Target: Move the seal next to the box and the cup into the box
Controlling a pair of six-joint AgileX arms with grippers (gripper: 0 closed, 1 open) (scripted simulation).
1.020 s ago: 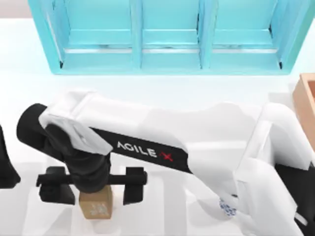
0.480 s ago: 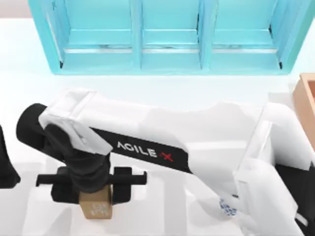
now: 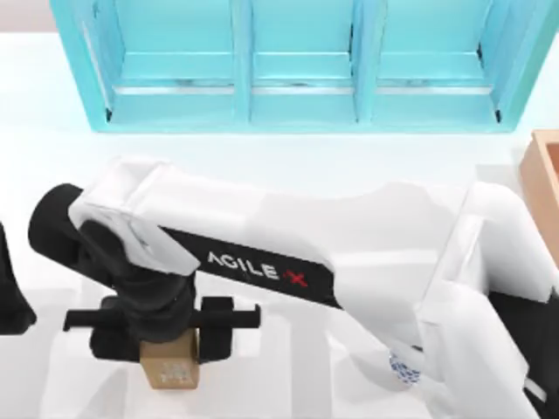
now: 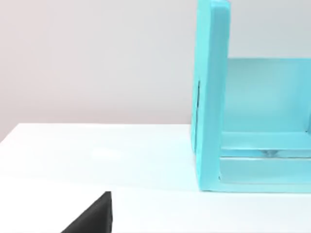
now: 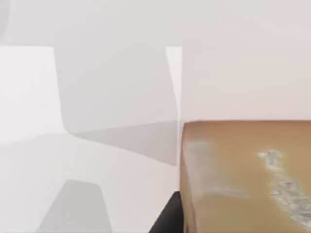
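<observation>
Your right gripper (image 3: 169, 342) has its two black fingers drawn in against the sides of the seal (image 3: 171, 367), pinching the tan-brown block near the front edge of the table (image 3: 52, 175) at its left side. In the right wrist view you see the seal (image 5: 245, 177) close up, its whitish carved markings on the face toward the camera. From there your right arm runs as a long white link, lettered AGILEX, across the table toward the right. Under that arm, near the front right, you can make out a sliver of the cup (image 3: 402, 370), white with blue pattern, well apart from the seal. The box (image 3: 543, 188) shows one tan-orange wall at the right edge of the table. The turquoise shelf cabinet (image 3: 297, 65) stands along the back. Your left gripper (image 3: 10, 297) sits parked at the far left edge, and you cannot tell how its jaws stand; its wrist view looks past the cabinet's (image 4: 211, 97) end panel.
</observation>
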